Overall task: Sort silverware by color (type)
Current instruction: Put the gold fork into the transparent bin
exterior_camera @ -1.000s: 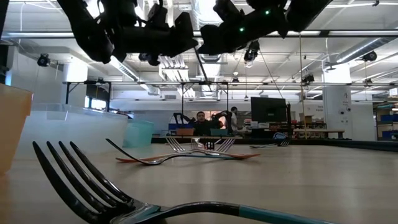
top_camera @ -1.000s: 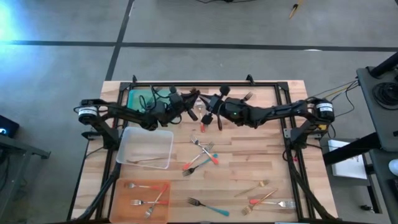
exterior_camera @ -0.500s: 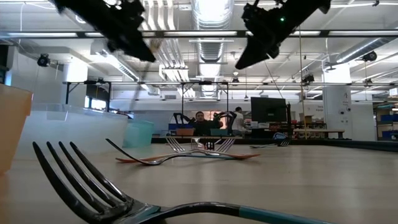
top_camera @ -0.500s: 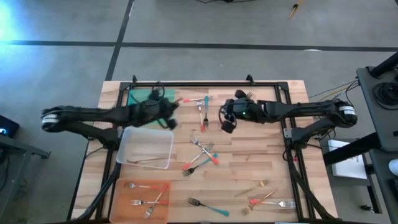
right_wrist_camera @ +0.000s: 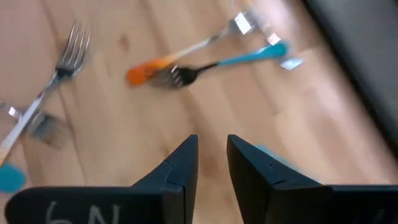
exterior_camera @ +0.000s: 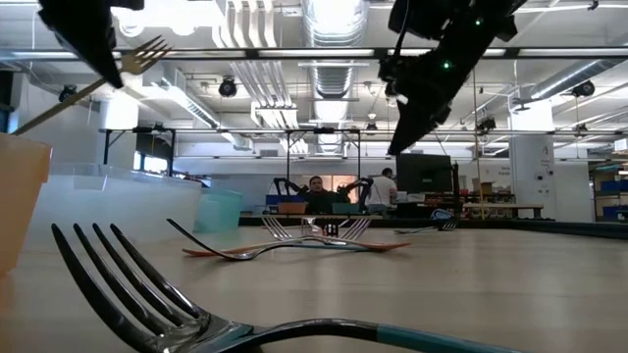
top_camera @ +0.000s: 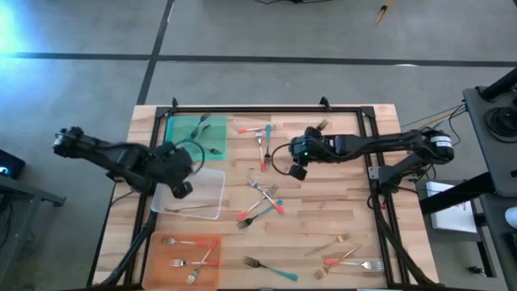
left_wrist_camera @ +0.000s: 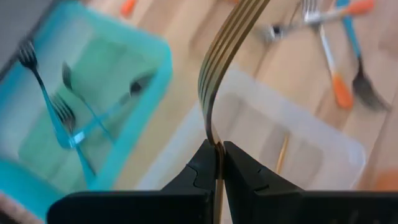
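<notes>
My left gripper [top_camera: 181, 189] hangs over the far-left corner of the clear tray [top_camera: 212, 179], shut on a gold fork [left_wrist_camera: 219, 81] whose tines stick out past the fingers. In the low view the fork [exterior_camera: 137, 57] slants, tines up. My right gripper [top_camera: 296, 171] hovers open above the table's middle with nothing between its fingers; a red fork [right_wrist_camera: 186, 53] and a teal fork [right_wrist_camera: 245, 57] lie ahead of it. The green tray [top_camera: 174, 123] holds teal forks, the orange tray [top_camera: 155, 267] red ones, and a gold fork [top_camera: 190, 208] lies in the clear tray. My left gripper pinches the gold fork's stem just behind the tines [left_wrist_camera: 215, 142] between its two fingers. The fingers slant down from above and cross the fork. The fork is lifted clear above the clear tray, its tines beyond the fingertips.
Loose forks lie on the wood: a crossed cluster [top_camera: 262, 202] at the middle, a teal one [top_camera: 271, 268] at the near edge, gold and red ones [top_camera: 347, 259] near right, one teal [top_camera: 321, 125] far right. A black frame [top_camera: 266, 109] borders the table.
My left gripper has swung from the table's far middle toward the left and near edges, tipping downward, and carried the gold fork over the clear tray. My right gripper has drawn slightly toward the near edge and tipped down.
</notes>
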